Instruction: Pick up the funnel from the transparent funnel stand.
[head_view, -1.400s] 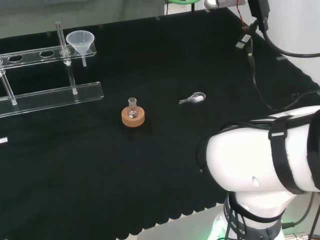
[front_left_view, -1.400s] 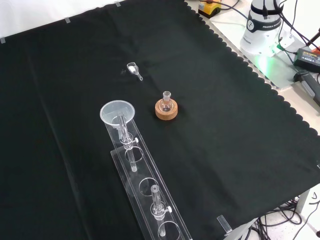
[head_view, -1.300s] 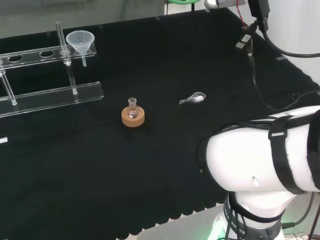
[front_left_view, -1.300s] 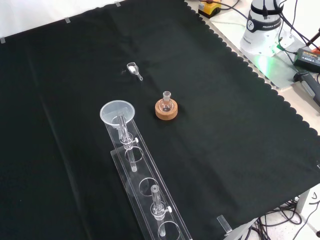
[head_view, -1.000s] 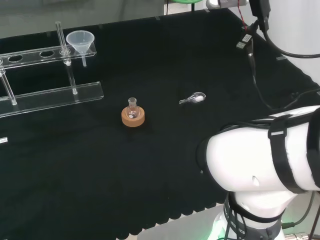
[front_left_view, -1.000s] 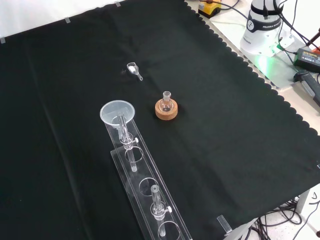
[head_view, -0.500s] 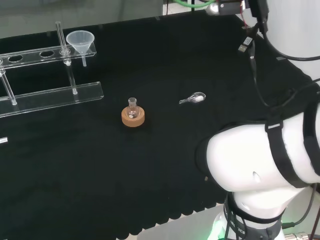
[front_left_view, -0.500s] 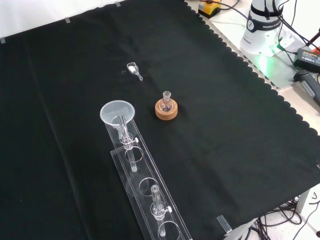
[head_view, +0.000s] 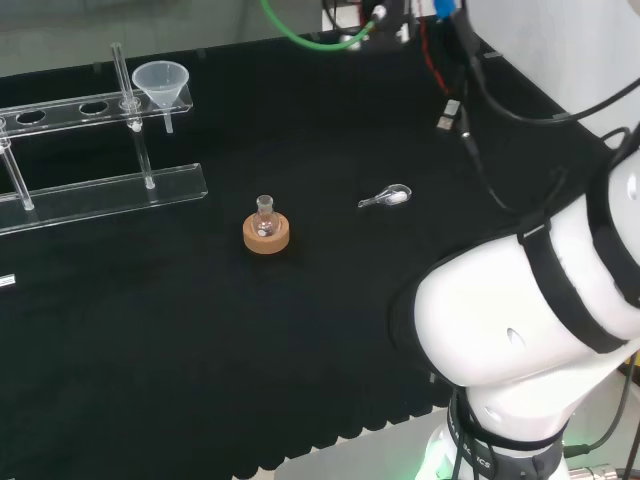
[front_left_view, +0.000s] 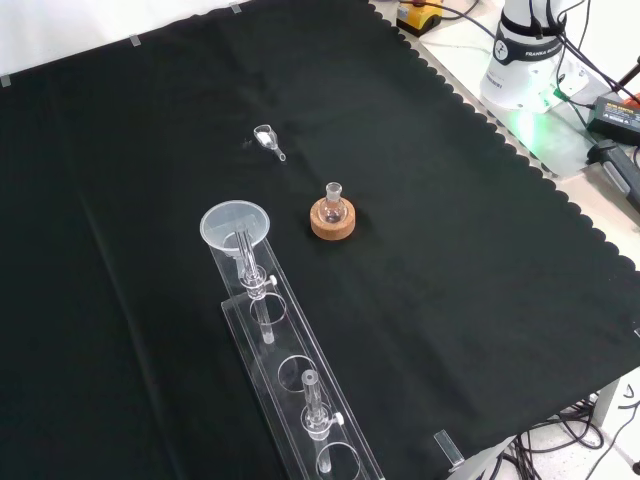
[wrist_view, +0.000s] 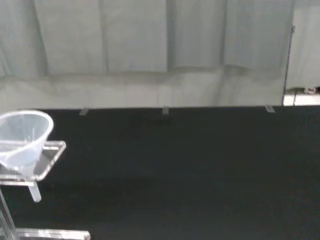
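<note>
The fingers' state cannot be told from these views, so whether the hand is spread or curled, or has hold of anything, is left undetermined. Outward from there, the clear cone-shaped plastic funnel sits upright in the end hole of the transparent acrylic funnel stand, its stem hanging down through the upper rail; in the front view the funnel occupies the far end of the stand, and the wrist view looks across the cloth at the same funnel seated in the rail. Judged from this, the task is at its opening stage: the funnel is neither grasped nor lifted, and approach, grasp and lift-out all remain. A small clear round-bottom flask on a cork ring stands on the black cloth near the stand, and a small clear scoop lies well apart. The white arm link is raised at the head view's right, well apart from the funnel.
</note>
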